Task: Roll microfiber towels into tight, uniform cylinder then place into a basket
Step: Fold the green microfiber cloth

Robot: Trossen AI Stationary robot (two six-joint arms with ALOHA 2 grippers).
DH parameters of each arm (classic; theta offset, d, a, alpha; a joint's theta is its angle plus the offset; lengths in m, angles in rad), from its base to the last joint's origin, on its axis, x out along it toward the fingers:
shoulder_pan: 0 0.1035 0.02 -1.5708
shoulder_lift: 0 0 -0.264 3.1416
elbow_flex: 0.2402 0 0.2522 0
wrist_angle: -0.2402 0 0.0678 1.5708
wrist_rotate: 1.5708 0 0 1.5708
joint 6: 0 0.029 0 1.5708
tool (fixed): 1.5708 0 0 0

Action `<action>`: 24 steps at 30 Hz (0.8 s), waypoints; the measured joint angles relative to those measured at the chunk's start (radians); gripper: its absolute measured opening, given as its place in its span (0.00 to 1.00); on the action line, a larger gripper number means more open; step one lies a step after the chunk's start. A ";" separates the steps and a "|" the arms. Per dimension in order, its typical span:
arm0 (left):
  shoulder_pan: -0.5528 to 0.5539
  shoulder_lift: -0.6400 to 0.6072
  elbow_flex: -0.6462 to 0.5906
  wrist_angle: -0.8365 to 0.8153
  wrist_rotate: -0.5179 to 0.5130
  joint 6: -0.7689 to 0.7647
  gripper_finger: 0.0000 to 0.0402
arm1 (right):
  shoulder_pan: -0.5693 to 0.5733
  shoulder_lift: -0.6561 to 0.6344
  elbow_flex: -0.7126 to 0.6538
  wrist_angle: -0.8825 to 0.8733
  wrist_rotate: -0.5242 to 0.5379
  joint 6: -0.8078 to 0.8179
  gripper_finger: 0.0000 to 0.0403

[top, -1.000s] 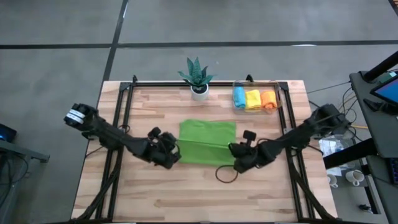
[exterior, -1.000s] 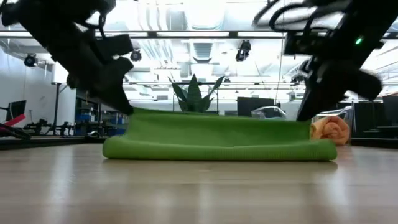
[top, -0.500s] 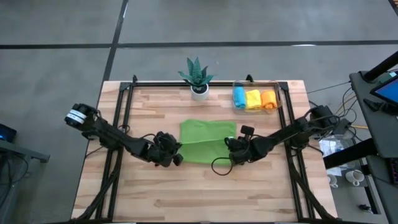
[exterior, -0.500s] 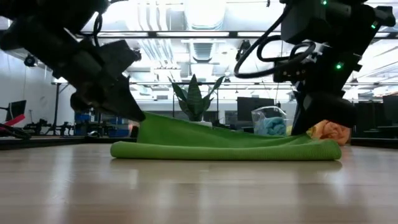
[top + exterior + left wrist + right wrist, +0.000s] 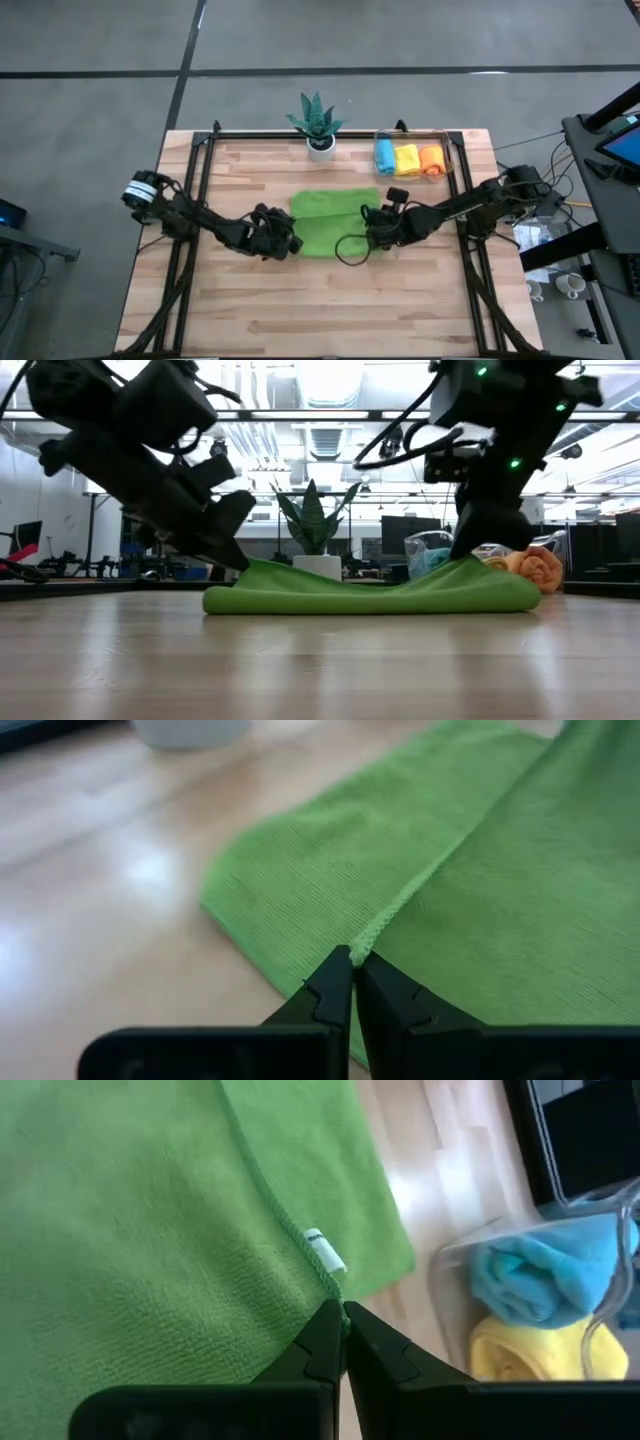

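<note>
A green microfiber towel [image 5: 330, 222] lies in the middle of the table, doubled over on itself, its fold [image 5: 370, 602] on the near side. My left gripper [image 5: 293, 238] is shut on the upper layer's left end. My right gripper [image 5: 366, 222] is shut on its right end, beside a small white tag [image 5: 325, 1252]. The basket [image 5: 445, 140], a clear bin at the far right, holds a blue [image 5: 384, 157], a yellow [image 5: 407, 158] and an orange [image 5: 431, 160] roll. My left gripper [image 5: 353, 958] pinches the upper layer's hemmed edge [image 5: 385, 920] at its left corner between the fingertips. It comes slanting down from the table's left. That corner [image 5: 255, 568] stands a little above the lower layer, and the cloth between the grippers sags. My right gripper [image 5: 338, 1312] pinches the hemmed edge [image 5: 318, 1270] of the upper layer at its right corner, just below the white tag. It slants down from the table's right. The held corner [image 5: 468, 565] is raised slightly over the lower layer.
A green spiky plant in a white pot [image 5: 319, 126] stands at the far edge, just behind the towel. Black frame rails [image 5: 200, 200] run along the table's left, right and far sides. Bare wood [image 5: 320, 310] lies on the near side.
Both grippers have moved toward the far edge, the left one also sinking, both staying shut on the towel's edge. That edge has been carried over the rest of the towel, which is now folded over further and about as deep as before. The fold at the near side has stayed on the table.
</note>
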 joint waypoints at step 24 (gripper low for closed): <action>0.160 0.096 -0.003 -0.001 -0.192 0.020 0.00 | -0.256 0.000 -0.007 0.161 0.048 -0.129 0.02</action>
